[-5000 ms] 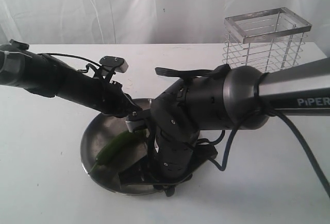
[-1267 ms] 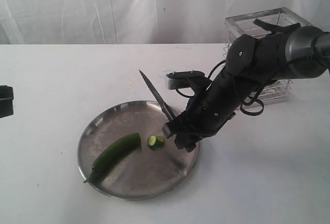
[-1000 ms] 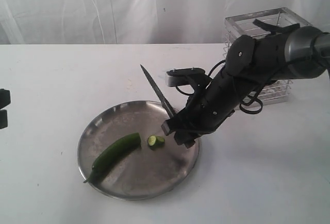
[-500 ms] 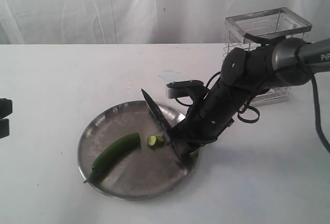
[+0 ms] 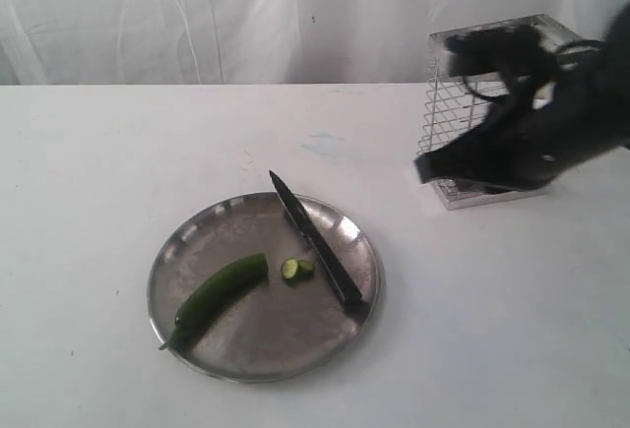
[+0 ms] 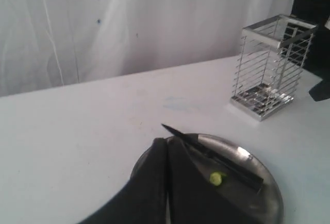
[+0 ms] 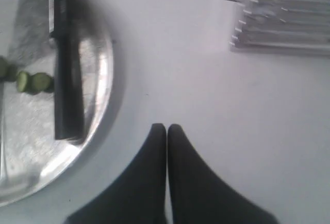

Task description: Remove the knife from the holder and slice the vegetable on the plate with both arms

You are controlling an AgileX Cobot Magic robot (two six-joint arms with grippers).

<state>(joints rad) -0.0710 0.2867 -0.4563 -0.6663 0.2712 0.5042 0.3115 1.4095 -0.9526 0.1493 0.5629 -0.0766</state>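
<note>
The knife (image 5: 317, 241) lies loose on the plate (image 5: 256, 339), tip at the far rim and black handle at the right rim. Left of it on the plate are the dark green vegetable (image 5: 219, 290) and two cut slices (image 5: 295, 270). My right gripper (image 7: 166, 127) is shut and empty over bare table, between the plate (image 7: 105, 74) and the holder (image 7: 283, 13); the knife handle (image 7: 67, 90) lies apart from it. The right arm (image 5: 532, 138) is a blur in front of the holder (image 5: 492, 103). Shut and empty too, my left gripper (image 6: 166, 141) is high above the table, hiding the vegetable only from its own camera.
White cloth hangs behind the white table. The holder (image 6: 270, 64) stands at the back right with nothing showing inside it. The left arm is out of the exterior view. A slice (image 6: 215, 178) shows beside the knife (image 6: 221, 158).
The right gripper laid the knife on the plate, let go, shut, and drew back right toward the holder. The left arm has left the exterior view.
</note>
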